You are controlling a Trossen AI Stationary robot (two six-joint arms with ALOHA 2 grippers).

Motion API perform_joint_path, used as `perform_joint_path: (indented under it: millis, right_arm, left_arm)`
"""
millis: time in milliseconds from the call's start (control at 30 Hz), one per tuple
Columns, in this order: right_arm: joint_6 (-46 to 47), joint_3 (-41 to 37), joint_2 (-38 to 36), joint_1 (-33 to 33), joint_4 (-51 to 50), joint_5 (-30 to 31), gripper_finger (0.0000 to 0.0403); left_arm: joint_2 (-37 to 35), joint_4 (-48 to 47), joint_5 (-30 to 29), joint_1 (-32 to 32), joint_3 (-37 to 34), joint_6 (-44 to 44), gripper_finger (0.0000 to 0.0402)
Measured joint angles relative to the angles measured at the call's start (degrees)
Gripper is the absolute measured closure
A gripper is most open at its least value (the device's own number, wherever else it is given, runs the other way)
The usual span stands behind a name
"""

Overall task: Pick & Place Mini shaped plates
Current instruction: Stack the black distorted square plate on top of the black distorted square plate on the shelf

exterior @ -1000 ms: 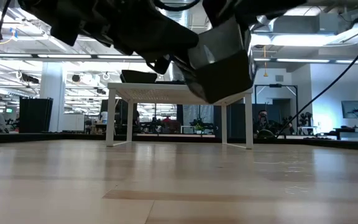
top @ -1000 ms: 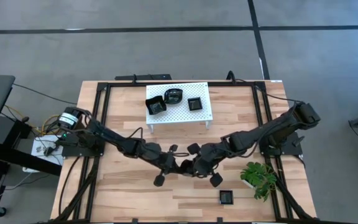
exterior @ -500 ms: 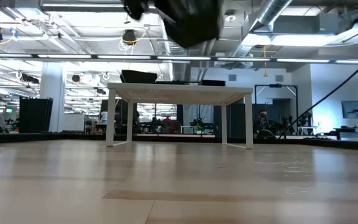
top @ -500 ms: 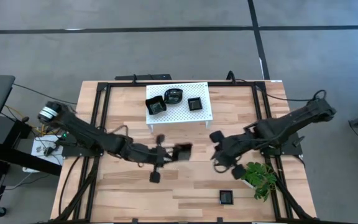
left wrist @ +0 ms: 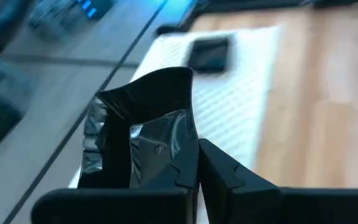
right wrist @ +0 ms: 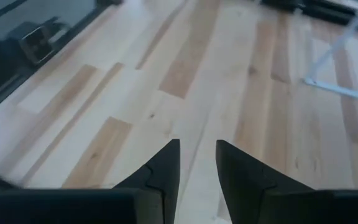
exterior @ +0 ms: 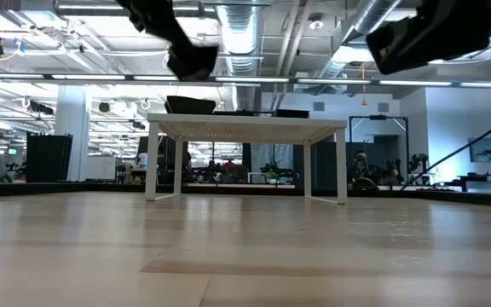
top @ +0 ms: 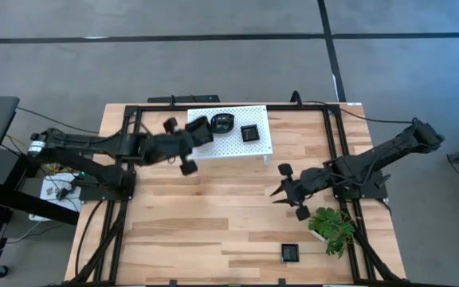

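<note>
Bare table (top: 213,231) beneath right pincer (top: 287,192)

glossy black plate (left wrist: 148,134), wooden table (top: 213,239)

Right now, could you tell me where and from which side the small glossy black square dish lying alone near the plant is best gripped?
Grip the small black square dish by one rim, coming straight down: it lies flat on the wooden table, so probably only its edges offer purchase.
</note>
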Motion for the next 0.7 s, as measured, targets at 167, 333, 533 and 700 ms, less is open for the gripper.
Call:
perform_joint_path:
  millis: [167, 333, 533, 700]
  right_arm:
    - [2.3, 0.0, 0.1, -2.8, 0.2, -0.7, 0.0305]
    - [5.3, 0.0, 0.1, -2.9, -0.4, -0.9, 0.0305]
    - [6.3, 0.0, 0.1, -2.0, -0.6, -0.9, 0.0305]
    - [7.0, 0.0, 0.1, -0.6, -0.6, -0.9, 0.0305]
  left_arm:
    - [3.0, -2.4, 2.5, 7.7, -0.1, 0.0, 0.0394]
    - [4.7, -2.1, 6.8, 8.0, -0.1, 0.7, 0.0392]
    - [4.7, -3.1, 6.8, 7.7, 0.0, 0.9, 0.0394]
    - [4.6, -3.8, 6.8, 7.7, -1.3, 0.9, 0.0378]
